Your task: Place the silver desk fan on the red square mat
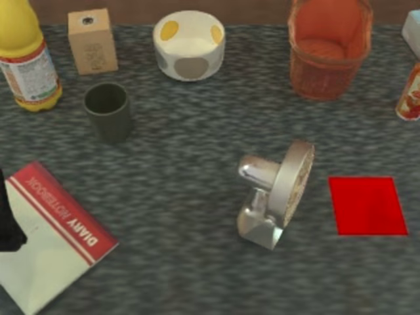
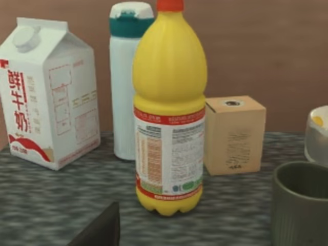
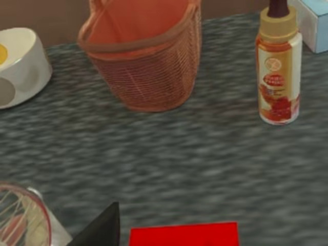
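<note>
Near the table's middle, the silver desk fan (image 1: pixel 275 194) stands ungrasped beside the red square mat (image 1: pixel 367 205); neither gripper's opening can be told, so reaching and grasping it comes first.

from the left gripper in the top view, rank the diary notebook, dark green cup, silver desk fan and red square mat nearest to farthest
1. Diary notebook, at the table's left edge, beside the left gripper.
2. Dark green cup, upper left.
3. Silver desk fan, right of centre.
4. Red square mat, far right, just past the fan.
</note>
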`<state>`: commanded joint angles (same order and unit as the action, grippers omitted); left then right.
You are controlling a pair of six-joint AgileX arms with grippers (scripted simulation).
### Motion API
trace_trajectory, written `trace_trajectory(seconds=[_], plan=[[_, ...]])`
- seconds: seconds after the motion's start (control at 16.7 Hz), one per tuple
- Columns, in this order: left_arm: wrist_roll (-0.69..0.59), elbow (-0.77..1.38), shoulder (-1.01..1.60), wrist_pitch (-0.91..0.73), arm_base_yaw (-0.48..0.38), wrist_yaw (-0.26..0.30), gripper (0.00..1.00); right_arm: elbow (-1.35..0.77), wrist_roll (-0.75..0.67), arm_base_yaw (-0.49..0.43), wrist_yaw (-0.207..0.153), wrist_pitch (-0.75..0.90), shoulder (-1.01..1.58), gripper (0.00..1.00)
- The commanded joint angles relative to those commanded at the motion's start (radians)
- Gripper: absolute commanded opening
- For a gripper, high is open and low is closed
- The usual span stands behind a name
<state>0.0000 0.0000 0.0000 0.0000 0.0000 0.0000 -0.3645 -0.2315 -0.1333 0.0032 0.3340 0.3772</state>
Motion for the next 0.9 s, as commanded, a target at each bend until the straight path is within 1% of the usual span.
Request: trace_trajectory(seconds=[0.18,0.6,0.78,0.9], plan=[[0.000,0.000,0.000,0.000,0.000,0.000,1.00,-0.284,-0.157,-0.087,0.002,0.211,0.292,1.00],[0.000,0.000,0.000,0.000,0.000,0.000,1.00,-1.030,-0.539,-0.304,-0.001,0.703,1.029,1.00],[0.000,0.000,0.000,0.000,0.000,0.000,1.00,-1.290,-0.677,-0.384,-0.001,0.891,1.300,1.00],[0.000,0.000,0.000,0.000,0.000,0.000,1.00,-1.423,-0.753,-0.429,-0.001,0.999,1.445,1.00]])
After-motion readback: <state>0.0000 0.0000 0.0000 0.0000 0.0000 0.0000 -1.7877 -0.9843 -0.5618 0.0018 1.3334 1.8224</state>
